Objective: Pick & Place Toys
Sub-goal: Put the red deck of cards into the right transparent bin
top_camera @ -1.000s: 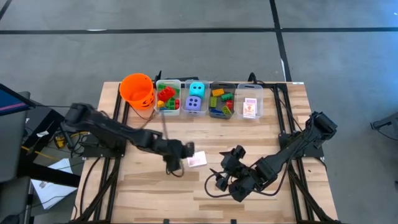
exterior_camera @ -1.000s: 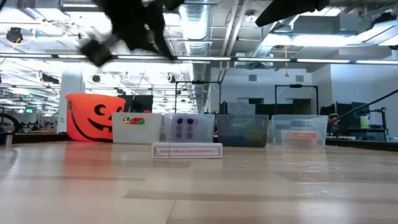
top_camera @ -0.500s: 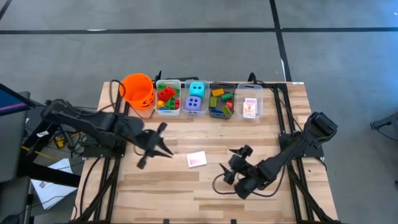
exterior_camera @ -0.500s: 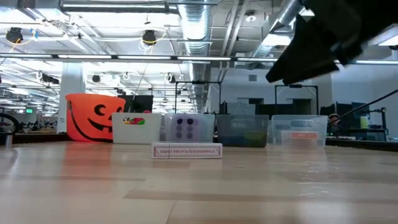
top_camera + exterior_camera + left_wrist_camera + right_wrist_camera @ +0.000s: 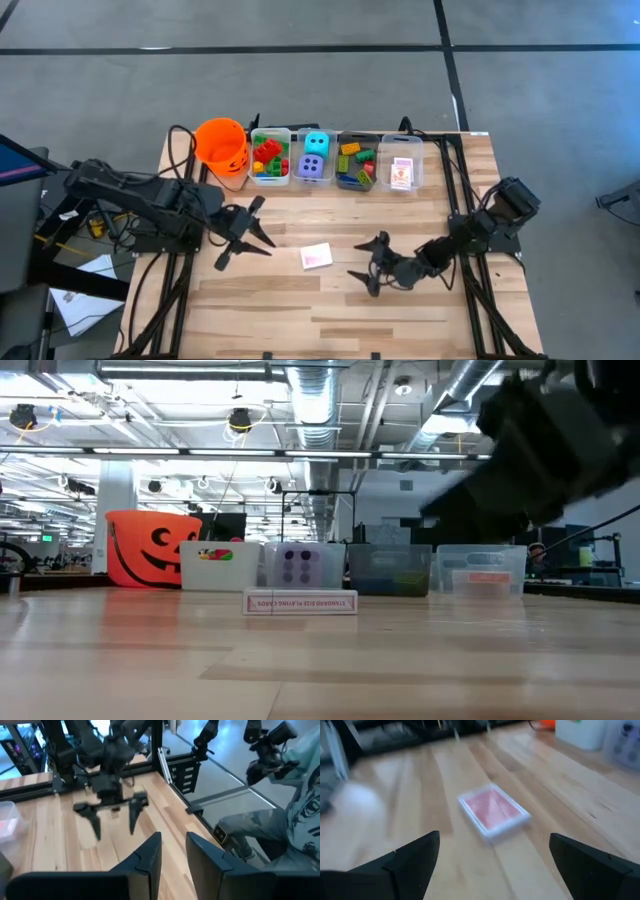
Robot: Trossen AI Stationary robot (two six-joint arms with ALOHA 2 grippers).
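A pink-backed deck of playing cards (image 5: 316, 256) lies flat on the table's middle; it also shows in the low view (image 5: 300, 602) and the right wrist view (image 5: 492, 812). My left gripper (image 5: 250, 232) is open and empty, left of the deck and apart from it. My right gripper (image 5: 362, 262) is open and empty just right of the deck, with its fingers (image 5: 415, 857) spread wide and pointing at it. Building bricks (image 5: 268, 156), a cyan die (image 5: 317, 143), a purple die (image 5: 313, 167) and more cards (image 5: 402, 173) lie in the bins.
An orange pumpkin-face bucket (image 5: 220, 145) and a row of clear bins (image 5: 335, 160) stand along the far edge. Bare wood lies around the deck and toward the near edge. A seated person (image 5: 295, 795) shows beyond the table's near edge.
My left gripper has drawn back from the deck toward the table's left edge and now stands apart from it. My right gripper has come down toward the table top and turned toward the deck. The deck has stayed where it was.
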